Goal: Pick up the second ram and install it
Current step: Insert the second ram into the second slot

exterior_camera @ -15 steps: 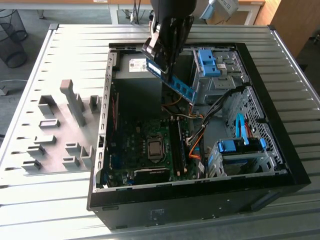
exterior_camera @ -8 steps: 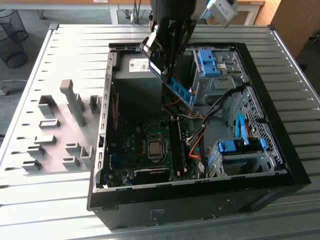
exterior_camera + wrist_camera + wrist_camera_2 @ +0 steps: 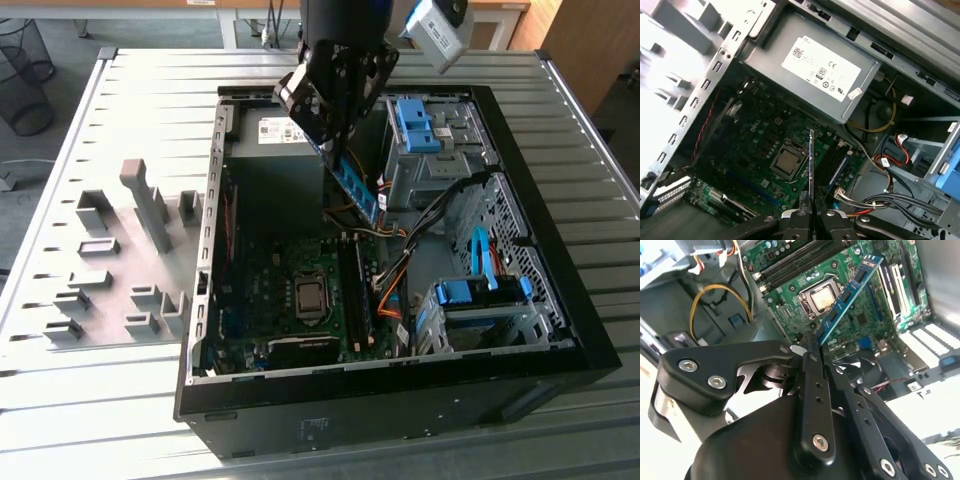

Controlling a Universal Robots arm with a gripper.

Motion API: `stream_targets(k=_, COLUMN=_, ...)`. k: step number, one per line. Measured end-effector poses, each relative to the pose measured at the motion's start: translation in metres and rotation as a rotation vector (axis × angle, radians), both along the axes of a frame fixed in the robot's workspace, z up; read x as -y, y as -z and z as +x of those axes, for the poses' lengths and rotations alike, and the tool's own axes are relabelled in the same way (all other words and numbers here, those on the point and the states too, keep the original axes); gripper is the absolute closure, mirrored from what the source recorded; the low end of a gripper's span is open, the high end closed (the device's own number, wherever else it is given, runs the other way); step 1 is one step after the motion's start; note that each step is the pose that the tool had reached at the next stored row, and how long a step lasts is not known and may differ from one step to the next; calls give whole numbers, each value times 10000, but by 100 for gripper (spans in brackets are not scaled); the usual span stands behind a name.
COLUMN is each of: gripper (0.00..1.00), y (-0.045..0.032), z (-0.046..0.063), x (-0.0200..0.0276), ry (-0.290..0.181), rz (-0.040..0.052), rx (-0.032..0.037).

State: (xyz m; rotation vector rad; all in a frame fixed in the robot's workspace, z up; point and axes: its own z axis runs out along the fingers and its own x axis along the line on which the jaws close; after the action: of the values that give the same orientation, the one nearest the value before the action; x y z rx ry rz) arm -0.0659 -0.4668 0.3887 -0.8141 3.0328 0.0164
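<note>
claw (image 3: pixel 335 148) clamped on one end of the second ram (image 3: pixel 358 190), which hangs in the air inside the open computer case (image 3: pixel 350 420). its long axis slants down from the fingertips toward the memory slots (image 3: pixel 355 285), well apart below. thin blue-green stick, row of dark chips.

Count: one open black metal computer case (image 3: pixel 400 405), one green motherboard (image 3: pixel 262 290), one square silver processor (image 3: pixel 311 296), one grey boxy power supply (image 3: pixel 822 70), two blue plastic drive caddies (image 3: pixel 415 125), one thin blue-green circuit-board ram stick (image 3: pixel 357 188) held aloft.
</note>
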Motion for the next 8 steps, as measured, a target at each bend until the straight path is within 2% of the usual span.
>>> stream_targets(k=8, gripper=86, y=36, z=0, x=0, ry=1451, rz=-1, rx=0)
